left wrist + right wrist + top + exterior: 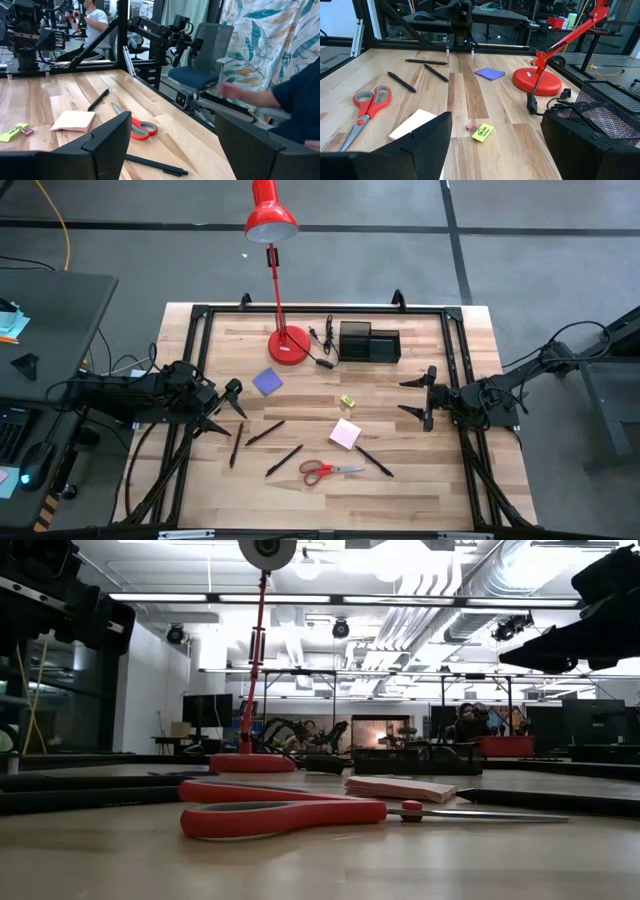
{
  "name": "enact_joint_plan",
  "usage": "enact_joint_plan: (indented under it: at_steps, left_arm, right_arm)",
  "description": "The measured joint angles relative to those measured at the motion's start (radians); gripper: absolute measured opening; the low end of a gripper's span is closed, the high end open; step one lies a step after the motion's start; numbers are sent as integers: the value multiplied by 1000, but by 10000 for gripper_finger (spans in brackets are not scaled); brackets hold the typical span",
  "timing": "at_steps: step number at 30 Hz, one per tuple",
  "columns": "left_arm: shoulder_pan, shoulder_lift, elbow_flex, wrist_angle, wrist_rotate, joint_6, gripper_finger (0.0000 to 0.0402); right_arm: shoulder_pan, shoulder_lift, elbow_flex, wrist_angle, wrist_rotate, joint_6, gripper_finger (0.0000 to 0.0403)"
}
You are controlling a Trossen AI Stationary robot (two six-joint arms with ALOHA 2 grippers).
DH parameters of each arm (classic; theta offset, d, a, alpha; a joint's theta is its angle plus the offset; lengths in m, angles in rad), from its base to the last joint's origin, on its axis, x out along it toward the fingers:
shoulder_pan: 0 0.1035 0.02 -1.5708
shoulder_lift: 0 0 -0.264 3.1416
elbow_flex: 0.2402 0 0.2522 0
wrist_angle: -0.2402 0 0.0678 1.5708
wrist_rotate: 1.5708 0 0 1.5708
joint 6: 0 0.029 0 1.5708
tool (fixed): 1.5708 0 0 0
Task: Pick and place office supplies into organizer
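Loose on the wooden table lie a purple-blue pad [267, 382], a tiny yellow piece [347, 401], a pink note pad [346, 433], red-handled scissors [328, 471] and several dark pens [266, 432]. The black organizer [368, 342] stands at the far side, right of the red lamp's base [288, 345]. My left gripper [228, 408] hovers open at the table's left edge, pointing level toward the supplies. My right gripper [404, 397] hovers open at the right edge, facing it. In its wrist view the right gripper [495, 145] has the yellow piece [482, 132] and the pink pad [415, 125] ahead of it.
The lamp's red stem and shade [271, 220] rise over the far middle, and its black cord and plug [322, 350] lie between the base and the organizer. A black frame [190, 330] rims the table. A person's sleeve [295, 100] shows beyond the table.
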Motion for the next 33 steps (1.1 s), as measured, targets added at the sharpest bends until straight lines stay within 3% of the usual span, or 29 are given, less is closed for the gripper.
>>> enact_joint_plan:
  at_steps: [19, 24, 33]
  left_arm:
    - [0, 0, 0, 0, 0, 0, 278]
    - [0, -1, 1, 60, -16, 9, 278]
    - [0, 0, 1, 91, -18, 0, 278]
  right_arm:
    - [-2, 0, 0, 4, 15, 3, 299]
    - [-2, 0, 0, 40, -24, 216, 299]
    - [-3, 30, 0, 139, -23, 434, 299]
